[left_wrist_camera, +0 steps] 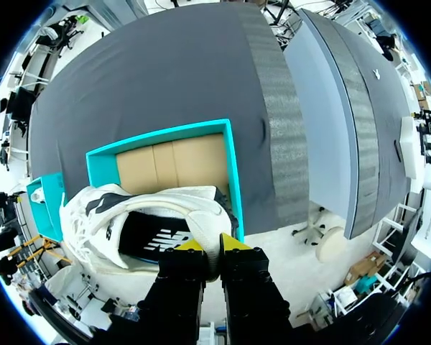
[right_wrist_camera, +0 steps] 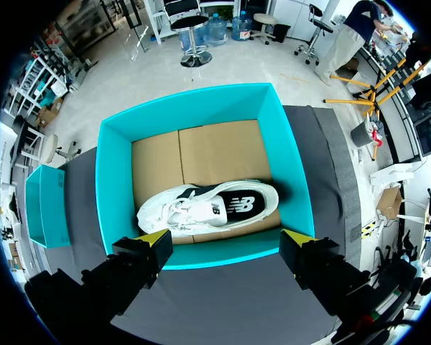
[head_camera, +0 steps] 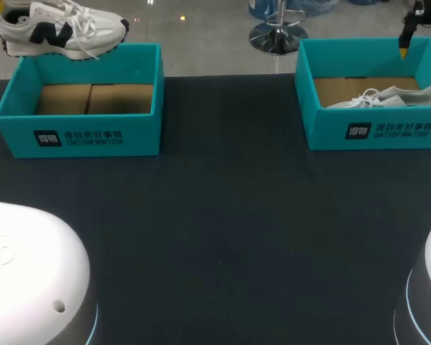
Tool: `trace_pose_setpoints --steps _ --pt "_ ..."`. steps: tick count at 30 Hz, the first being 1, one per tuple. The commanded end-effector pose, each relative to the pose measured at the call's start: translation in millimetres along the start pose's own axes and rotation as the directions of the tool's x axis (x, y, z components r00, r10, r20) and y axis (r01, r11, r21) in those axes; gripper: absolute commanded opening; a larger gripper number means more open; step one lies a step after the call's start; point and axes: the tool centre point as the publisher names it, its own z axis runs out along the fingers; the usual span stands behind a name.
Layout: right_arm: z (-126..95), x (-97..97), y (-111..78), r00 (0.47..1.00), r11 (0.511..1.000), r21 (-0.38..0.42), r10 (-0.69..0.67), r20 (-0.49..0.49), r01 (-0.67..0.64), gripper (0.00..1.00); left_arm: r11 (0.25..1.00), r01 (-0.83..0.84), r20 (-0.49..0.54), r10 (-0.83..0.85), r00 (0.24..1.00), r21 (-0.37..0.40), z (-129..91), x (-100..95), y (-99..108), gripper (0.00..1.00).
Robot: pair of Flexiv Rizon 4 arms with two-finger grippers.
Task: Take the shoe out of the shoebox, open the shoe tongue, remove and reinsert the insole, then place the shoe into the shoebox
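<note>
Here, a white shoe (head_camera: 61, 30) is held aloft above the far rim of the teal shoebox (head_camera: 86, 133) at the far-left corner of the table (head_camera: 223, 215). It is pinched at the heel rim by the left end effector (left_wrist_camera: 212, 246), whose fingers are drawn almost together.

The hold is taken at one end only, so the shoe may be judged liable to swing, sag toe-down or slip free. A drop from here could land it back in the box, on the box wall, or past the table's far edge just behind. Loose laces are seen hanging and could be snagged on the rim if the shoe is carried low.

At the far-right corner, the right end effector (right_wrist_camera: 225, 241) is spread wide, holding nothing, above a second shoebox (head_camera: 373, 129) in which a second shoe (head_camera: 384, 97) lies. An off-centre descent there could be met by the near wall.

Room for moving is offered by the broad dark stretch of table between the two boxes and towards the near edge. The far edge and both far corners are crowded by the boxes' upright walls.
</note>
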Motion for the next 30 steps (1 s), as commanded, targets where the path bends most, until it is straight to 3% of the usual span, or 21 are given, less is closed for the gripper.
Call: trace_pose_setpoints --steps 1,19,23,30 --pt "0 0.1 -0.2 1.000 1.000 0.000 0.001 0.002 -0.001 1.00 1.000 -0.004 -0.001 0.004 1.000 -0.007 -4 -1.7 -10 0.00" --pt "0 0.1 -0.2 1.000 1.000 0.000 0.001 0.002 -0.001 1.00 1.000 -0.004 -0.001 0.004 1.000 -0.007 -4 -1.7 -10 0.00" --pt "0 0.1 -0.2 1.000 1.000 0.000 0.001 0.002 -0.001 1.00 0.999 -0.028 0.020 0.028 0.999 0.021 -9 -43.7 -38 0.00" --pt "0 0.1 -0.2 1.000 1.000 0.000 0.001 0.002 -0.001 1.00 0.999 -0.047 0.014 0.047 0.999 0.003 -22 -110.4 -86 0.00"
